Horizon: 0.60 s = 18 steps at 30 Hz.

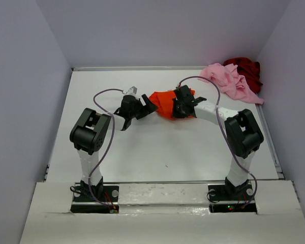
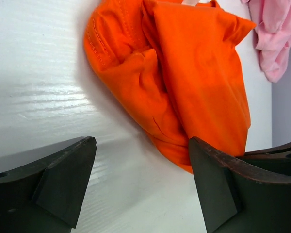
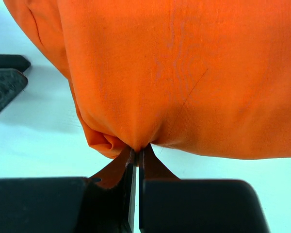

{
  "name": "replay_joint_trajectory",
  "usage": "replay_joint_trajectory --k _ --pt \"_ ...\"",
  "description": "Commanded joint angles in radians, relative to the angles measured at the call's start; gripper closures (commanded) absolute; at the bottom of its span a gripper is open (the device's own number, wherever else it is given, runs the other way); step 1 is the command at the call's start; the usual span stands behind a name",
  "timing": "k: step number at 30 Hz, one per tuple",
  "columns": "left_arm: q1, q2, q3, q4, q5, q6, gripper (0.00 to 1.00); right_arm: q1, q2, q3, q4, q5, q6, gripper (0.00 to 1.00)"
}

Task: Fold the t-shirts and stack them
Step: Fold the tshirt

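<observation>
Pinching bunched orange t-shirt (image 1: 165, 104) mid-bench (image 1: 142, 152), right gripper (image 3: 137, 150) pressed tight on cloth; left gripper (image 2: 141, 143) spread, empty, just beside it. Not yet flattened; next probably left takes another edge

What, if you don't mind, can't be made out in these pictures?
Top view: dark red shirt largely behind the pink shirt; orange shirt partly covered by the right gripper.
Both wrist views: orange shirt cut off by frame edges.
Left wrist view: pink shirt cut off at the corner.

No readable text, label or number anywhere — not on cloth, not on arms.
</observation>
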Motion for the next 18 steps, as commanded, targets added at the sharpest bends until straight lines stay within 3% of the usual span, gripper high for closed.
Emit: replay_joint_trajectory --k 1,18 --pt "0.029 0.046 0.005 0.016 0.090 -0.046 0.08 0.011 -0.062 0.027 -0.006 0.014 -0.018 1.00" --pt "0.036 0.131 0.063 0.090 0.197 -0.149 0.07 0.011 -0.081 0.068 -0.023 0.004 -0.016 1.00"
